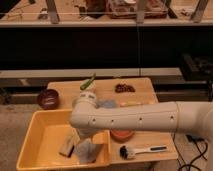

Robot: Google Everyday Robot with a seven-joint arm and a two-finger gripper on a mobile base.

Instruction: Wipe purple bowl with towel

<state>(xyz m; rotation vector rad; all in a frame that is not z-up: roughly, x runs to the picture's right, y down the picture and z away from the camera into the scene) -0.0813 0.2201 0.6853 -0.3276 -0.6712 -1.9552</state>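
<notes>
The purple bowl (48, 98) stands on the wooden table's left end, beyond the yellow tub (42, 131). A grey towel (87, 151) lies crumpled in the tub's near right corner, next to a tan sponge (67, 146). My white arm reaches in from the right, and its wrist hangs over the tub's right side. My gripper (90, 136) points down into the tub just above the towel and is mostly hidden under the wrist. The bowl is well to the left of it.
An orange bowl (121, 134) sits right of the tub, partly under my arm. A dish brush (142, 150) lies at the table's front. A green vegetable (88, 82), a brown food pile (124, 88) and a bluish cloth (106, 104) lie at the back.
</notes>
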